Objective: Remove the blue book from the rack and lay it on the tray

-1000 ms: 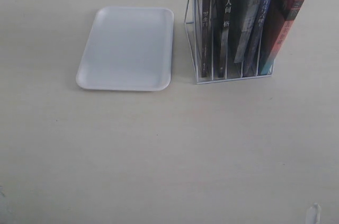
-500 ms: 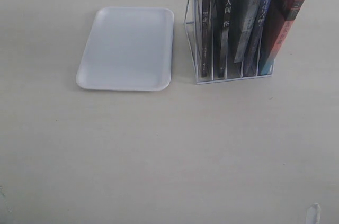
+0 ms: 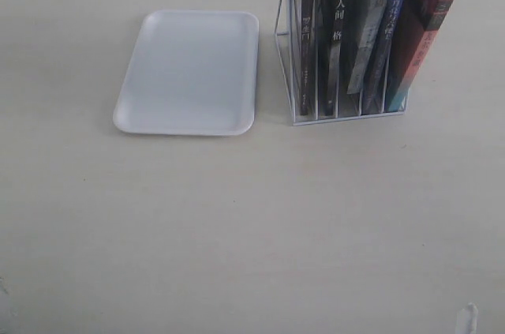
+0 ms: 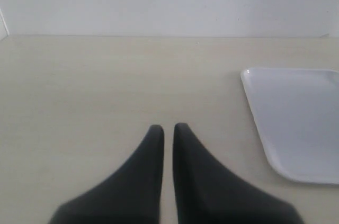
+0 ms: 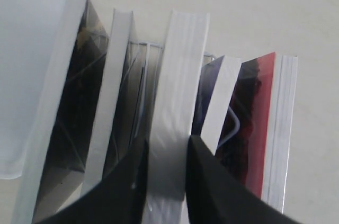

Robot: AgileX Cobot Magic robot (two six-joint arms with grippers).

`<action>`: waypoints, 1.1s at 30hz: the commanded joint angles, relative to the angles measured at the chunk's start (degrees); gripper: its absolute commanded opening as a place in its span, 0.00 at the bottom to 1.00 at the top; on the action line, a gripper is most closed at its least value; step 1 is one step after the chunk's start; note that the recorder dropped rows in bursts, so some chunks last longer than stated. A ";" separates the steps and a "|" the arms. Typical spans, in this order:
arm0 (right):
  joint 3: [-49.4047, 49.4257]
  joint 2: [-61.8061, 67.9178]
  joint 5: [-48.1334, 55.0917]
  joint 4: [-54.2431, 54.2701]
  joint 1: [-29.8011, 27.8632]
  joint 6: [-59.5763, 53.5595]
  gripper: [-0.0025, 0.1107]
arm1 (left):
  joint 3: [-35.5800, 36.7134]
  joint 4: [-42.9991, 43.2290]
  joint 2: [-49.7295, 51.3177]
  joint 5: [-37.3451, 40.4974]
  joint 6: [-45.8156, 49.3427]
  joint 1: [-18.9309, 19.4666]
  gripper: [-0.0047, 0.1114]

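**Blue and thin: the blue book (image 3: 384, 56) stands one slot off from the right claw (image 5: 167, 173)**

The book is upright in the rack (image 3: 347, 117), packed between a grey book (image 5: 177, 91) and a taller red book (image 3: 426, 26). The right claw hangs over the book tops with its jaws closed on the grey book, holding it partly lifted. The grey book's thick page block shows in the gap, so the blue book lies just outside the finger on the red-book side, the side away from the tray (image 3: 189, 73). The left claw (image 4: 168, 134) hovers low over the bare table (image 3: 252, 223), jaws all but closed and empty, with a corner of the tray ahead of it and off to one side.

Being so thin, the book should be light but floppy, and its cover is probably smooth and a little slick. A pinch across the top edge near the spine, where it is stiffest, looks like the best hold. A grip nearer the page side would likely let it sag or fan.

Room is tight. Neighbours stand close on both sides and a wire divider (image 5: 233, 123) sits right beside the book, so a finger would have to wedge in. A straight lift looks like the way out of the slot. A bare strip of table separates rack and tray. The tray has nothing on it and only a shallow rim to clear.
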 commanded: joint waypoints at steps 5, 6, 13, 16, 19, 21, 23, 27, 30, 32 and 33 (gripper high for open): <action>-0.67 1.57 -0.77 -1.20 -0.14 0.34 0.02 | 0.22 0.12 -0.13 -0.35 0.12 -0.46 0.09; -0.67 1.82 -0.77 -1.20 -0.14 0.39 0.02 | 0.22 0.12 -0.13 -0.35 0.12 -0.46 0.09; -0.67 3.51 -0.77 -1.75 -0.14 1.28 0.02 | 0.22 0.12 -0.13 -0.35 0.12 -0.46 0.09; -0.67 3.65 -0.90 -1.84 -0.14 1.28 0.19 | 0.22 0.12 -0.13 -0.35 0.12 -0.46 0.09; -0.67 3.65 -1.14 -1.84 -0.14 1.28 0.40 | 0.22 0.12 -0.13 -0.35 0.12 -0.46 0.09; -0.67 3.09 -1.01 -1.84 -0.14 1.28 0.40 | 0.22 0.12 -0.13 -0.35 0.12 -0.46 0.09; -0.67 1.70 -0.77 -1.84 -0.14 2.04 0.40 | 0.22 0.12 -0.13 -0.35 0.12 -0.46 0.09; -0.67 -1.00 -0.77 -2.78 -0.14 2.87 0.40 | 0.22 0.12 -0.13 -0.35 0.12 -0.46 0.09; -0.67 -2.19 -0.77 -5.05 -0.14 2.87 0.40 | 0.22 0.12 -0.13 -0.35 0.12 -0.46 0.09; -0.56 -2.28 -0.77 -5.28 -0.14 3.17 0.40 | 0.22 0.12 -0.13 -0.35 0.12 -0.46 0.09; -0.56 -2.28 -0.77 -5.28 -0.14 3.17 0.40 | 0.22 0.12 -0.13 -0.35 0.12 -0.46 0.09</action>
